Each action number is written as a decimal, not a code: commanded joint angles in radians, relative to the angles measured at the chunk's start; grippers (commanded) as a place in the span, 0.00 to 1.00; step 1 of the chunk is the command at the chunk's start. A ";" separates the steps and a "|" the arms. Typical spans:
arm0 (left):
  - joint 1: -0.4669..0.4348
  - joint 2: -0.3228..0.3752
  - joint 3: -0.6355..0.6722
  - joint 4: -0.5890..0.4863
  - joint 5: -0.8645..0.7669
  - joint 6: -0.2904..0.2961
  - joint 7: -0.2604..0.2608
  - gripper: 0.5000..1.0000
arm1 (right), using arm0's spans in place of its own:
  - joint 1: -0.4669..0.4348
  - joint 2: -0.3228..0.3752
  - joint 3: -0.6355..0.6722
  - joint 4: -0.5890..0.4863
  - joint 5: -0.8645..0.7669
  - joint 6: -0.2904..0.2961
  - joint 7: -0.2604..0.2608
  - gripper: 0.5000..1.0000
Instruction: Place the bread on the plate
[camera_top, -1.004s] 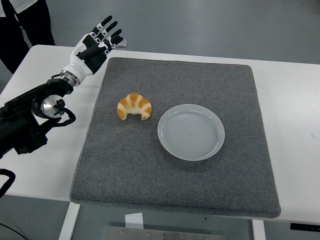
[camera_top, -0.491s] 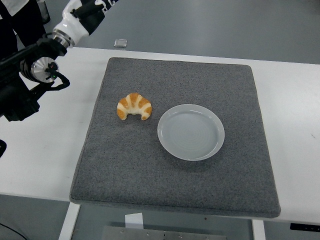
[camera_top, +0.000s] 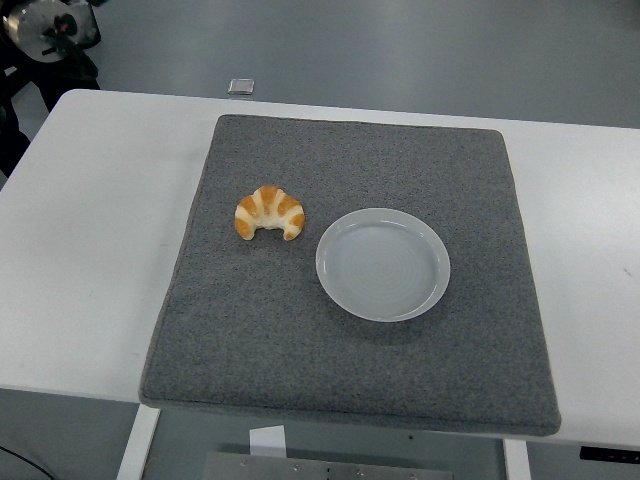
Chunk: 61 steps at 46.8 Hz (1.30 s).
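One arm joint (camera_top: 48, 28) at the frame's 10 o'clock corner, hand out of sight so its state can't be told, croissant (camera_top: 269, 213) on grey mat (camera_top: 300, 340), white plate (camera_top: 383, 264) just beside at its 4 o'clock, nothing between, small metal object (camera_top: 240, 86) on floor at 12 o'clock

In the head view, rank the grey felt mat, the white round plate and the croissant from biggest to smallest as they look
1. Grey felt mat, by far the largest.
2. White round plate.
3. Golden-brown croissant, clearly smaller than the plate.
All lie at similar depth, so the order is safe.
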 joint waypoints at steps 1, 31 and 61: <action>-0.045 0.052 0.075 -0.066 0.099 0.000 0.000 0.95 | 0.000 0.000 0.000 0.000 0.000 0.000 0.000 0.91; 0.125 0.168 0.242 -0.281 0.748 0.184 -0.002 0.95 | 0.002 0.000 0.002 0.000 0.000 0.000 0.000 0.90; 0.271 0.033 0.243 -0.255 0.783 0.347 -0.017 0.95 | 0.002 0.000 0.000 0.000 0.000 0.000 0.000 0.90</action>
